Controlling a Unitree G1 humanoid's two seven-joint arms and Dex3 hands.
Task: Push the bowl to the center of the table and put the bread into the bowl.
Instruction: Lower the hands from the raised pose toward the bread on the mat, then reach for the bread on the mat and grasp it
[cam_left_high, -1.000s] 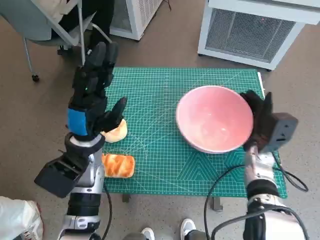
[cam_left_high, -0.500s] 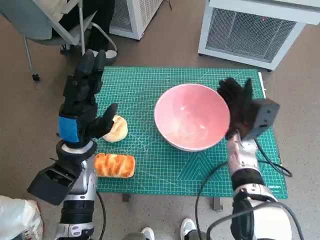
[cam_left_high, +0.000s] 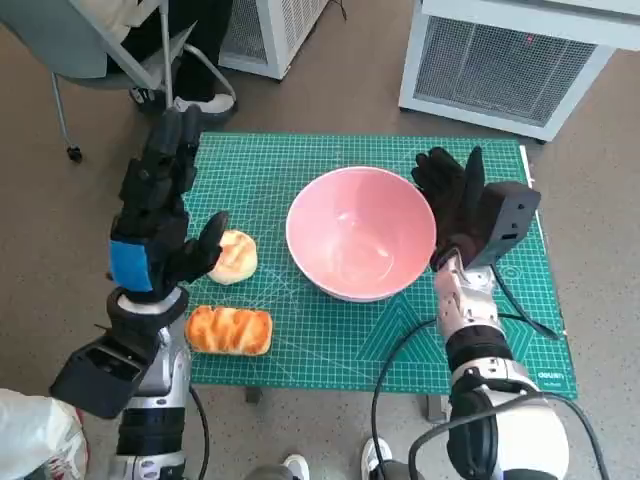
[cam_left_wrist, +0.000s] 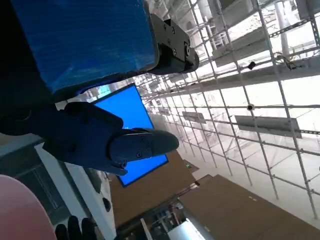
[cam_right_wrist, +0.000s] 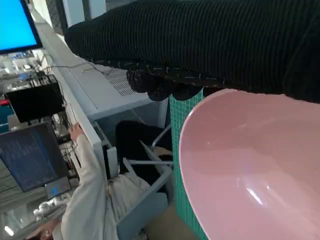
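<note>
Pink bowl (cam_left_high: 360, 233) near centre of green mat (cam_left_high: 300, 170) on bench. Right hand (cam_left_high: 455, 200) flat against bowl's right rim, fingers spread, gripping nothing. Left hand (cam_left_high: 160, 205) raised, fingers apart, empty; round bread roll (cam_left_high: 234, 257) just beside its thumb, braided loaf (cam_left_high: 229, 330) nearer.

Both hands (cam_left_high: 160, 215) (cam_left_high: 455, 205) up, fingers apart.

The pink bowl (cam_left_high: 361, 233) has slid leftward toward the middle of the green mat (cam_left_high: 290, 170), the right robot hand (cam_left_high: 452, 200) travelling with it, apparently against its rim. The left robot hand (cam_left_high: 160, 215) drifted slightly left.
</note>
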